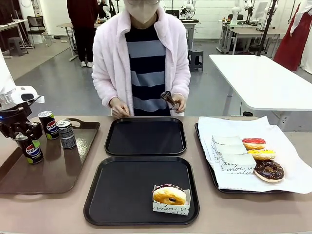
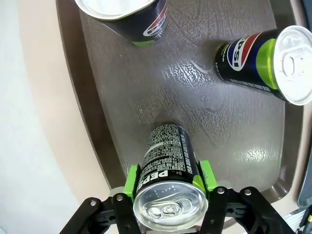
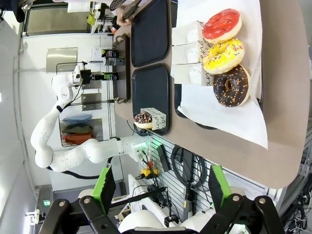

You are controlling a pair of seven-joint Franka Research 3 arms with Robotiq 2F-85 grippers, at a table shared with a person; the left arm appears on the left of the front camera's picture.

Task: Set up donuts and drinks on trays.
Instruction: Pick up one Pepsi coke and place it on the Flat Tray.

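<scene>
One donut (image 1: 169, 194) is laid on the lower-middle black tray (image 1: 107, 195), no drink yet. At far left a can (image 1: 30, 148) on the brown tray (image 1: 58, 170) is clasped by the left gripper (image 2: 168, 180); the right gripper (image 3: 161, 187) is spread.

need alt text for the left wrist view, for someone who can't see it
The left gripper is shut on a black Pepsi can that stands on a brown tray, seen from above. A second can stands farther off at the top edge of the picture and a third can at the right.
</scene>
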